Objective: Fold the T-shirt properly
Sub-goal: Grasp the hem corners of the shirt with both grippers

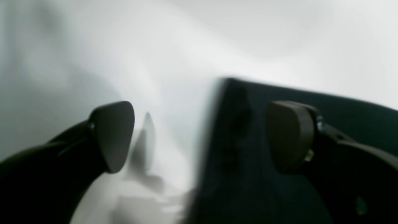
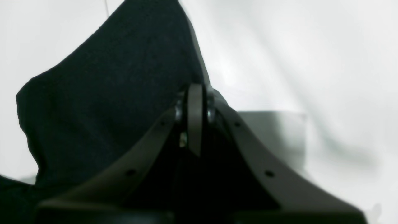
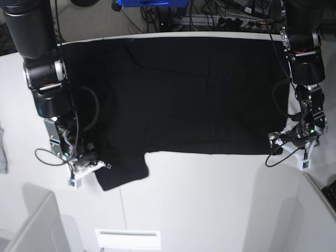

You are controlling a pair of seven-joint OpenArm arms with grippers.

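Observation:
The black T-shirt [image 3: 189, 94] lies spread flat on the white table [image 3: 210, 199], plain side up, one short sleeve [image 3: 123, 172] jutting toward the front left. My right gripper [image 3: 101, 167] is at that sleeve's outer edge; in the right wrist view its fingers [image 2: 195, 115] are pressed together where the cloth's [image 2: 108, 93] edge meets them. My left gripper [image 3: 278, 140] hovers at the shirt's front right corner. Its pads [image 1: 113, 133] stand wide apart in the left wrist view, one over bare table, the other over the black cloth [image 1: 242, 149], nothing pinched between them.
A small grey cloth scrap [image 3: 2, 152] hangs at the table's left edge. A pale box corner [image 3: 31, 226] sits at the front left and a white label strip [image 3: 127, 232] at the front middle. Cables and gear [image 3: 220, 18] line the far side.

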